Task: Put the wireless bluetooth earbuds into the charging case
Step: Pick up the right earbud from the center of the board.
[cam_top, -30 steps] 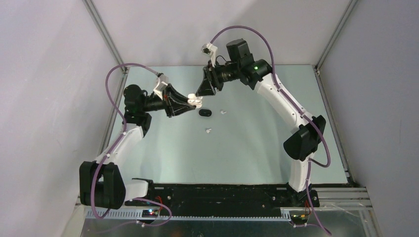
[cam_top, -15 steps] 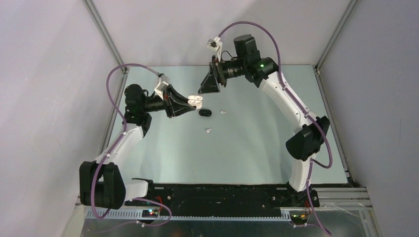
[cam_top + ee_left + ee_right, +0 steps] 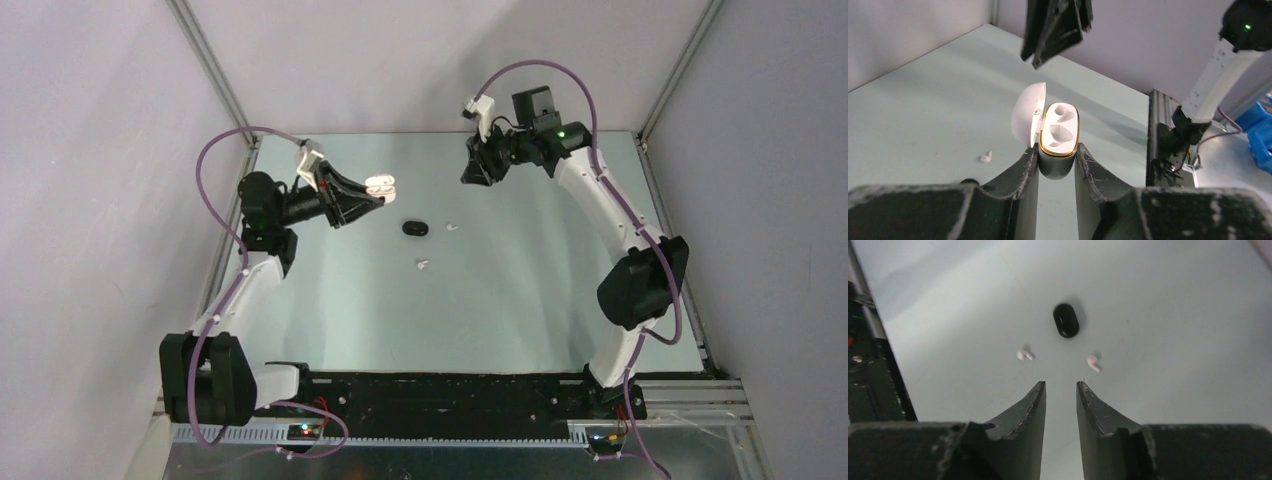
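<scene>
- The nearer earbud (image 3: pixel 423 265) lies on the desk (image 3: pixel 500 300) where it lay a second ago, alone and well short of both arms.
- Farther back, the second earbud (image 3: pixel 452 227) and the black oval object (image 3: pixel 415 228) sit side by side, near each other but apart. Neither has moved. The right wrist view shows both earbuds (image 3: pixel 1024 355) (image 3: pixel 1093 363) flanking the oval, none of the three touching.
- The left gripper (image 3: pixel 378 195) has drawn back and to the left. A second ago it hung a little farther to the right. It is still raised off the desk.
- The left gripper's fingers are pressed onto the charging case (image 3: pixel 1059 132), one on each side of its lower body. The lid (image 3: pixel 1027 120) is swung open to the left, and both wells are bare.
- Farthest back, the right gripper (image 3: pixel 472 170) has pulled away to the right. A second ago it was close against the case. Now it is well apart from it.
- The right gripper's fingers stand a narrow gap apart, holding and touching nothing, above the desk short of the earbuds.
</scene>
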